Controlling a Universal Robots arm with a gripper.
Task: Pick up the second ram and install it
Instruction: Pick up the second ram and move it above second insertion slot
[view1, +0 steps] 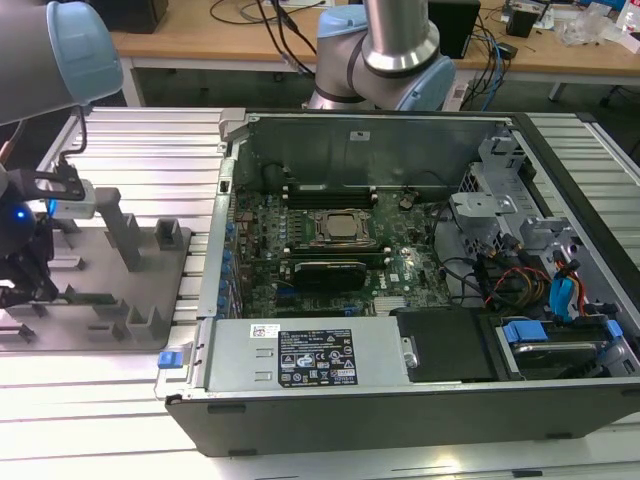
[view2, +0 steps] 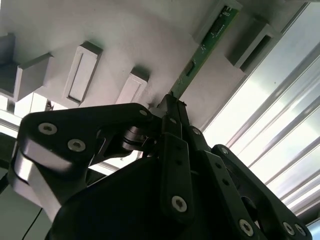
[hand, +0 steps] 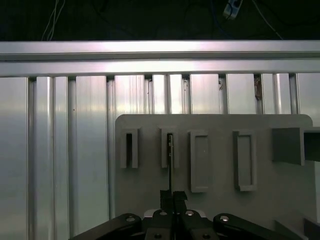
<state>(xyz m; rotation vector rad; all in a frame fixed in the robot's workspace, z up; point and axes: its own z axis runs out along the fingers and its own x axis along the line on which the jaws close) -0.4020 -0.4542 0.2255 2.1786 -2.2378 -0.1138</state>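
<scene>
The second ram (view2: 200, 52) is a slim green circuit strip that stands on edge in a slot block of the grey tray (view2: 100, 25). In the first wrist view the ram (hand: 170, 165) is a thin dark line running from a tray (hand: 215, 125) slot to my fingers. My gripper (view2: 171, 102) is shut on the strip's near end, its fingertips (hand: 166, 196) pressed together around it. In the exterior view the gripper (view1: 20, 285) hangs over the tray (view1: 100, 330) at the far left. The green motherboard (view1: 400, 265) lies in the open computer case.
The open computer case (view1: 400, 130) fills the middle, with a square metal CPU socket (view1: 340, 228), black slots (view1: 330, 195) beside it, and cables and drive bays (view1: 540, 290) to the exterior view's right. The tray carries upright grey blocks (view1: 125, 235). The ribbed aluminium table (view1: 140, 150) lies underneath.
</scene>
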